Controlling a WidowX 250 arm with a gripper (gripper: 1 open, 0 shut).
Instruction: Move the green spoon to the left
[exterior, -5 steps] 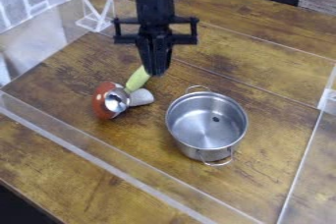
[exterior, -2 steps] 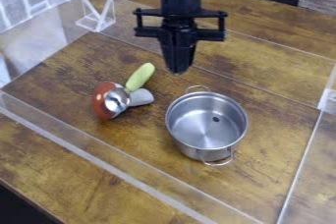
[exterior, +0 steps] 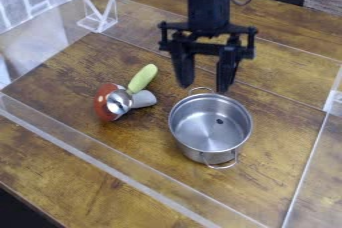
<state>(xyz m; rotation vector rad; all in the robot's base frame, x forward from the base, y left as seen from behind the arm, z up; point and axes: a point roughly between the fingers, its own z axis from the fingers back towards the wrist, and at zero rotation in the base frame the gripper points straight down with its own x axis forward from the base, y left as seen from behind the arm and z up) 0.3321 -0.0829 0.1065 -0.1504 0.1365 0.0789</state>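
Green spoon lies with its bowl over a red-orange object on the wooden desk, well to the left of the gripper as the camera sees it and a little nearer the camera, with nothing standing between the two. Its long axis runs on a diagonal: the yellow-green handle points up and to the right, toward the gripper's side, while the shiny metal bowl sits at the lower left end, over the red-orange rounded object. The gripper hangs above the desk behind the steel pot, pointing almost straight down, its two dark fingers spread wide apart and holding nothing; bare wood shows between them. Only one arm is in play, so any reach for the spoon would have to travel leftward across the picture and then come down over the handle, which is the freer end, since the bowl end is crowded by the red-orange piece. To look at, the spoon is small, about as long as the pot is wide, with a smooth, pale lime plastic handle that widens slightly toward its tip and a bright silver bowl catching light. The bowl rests on the red-orange object
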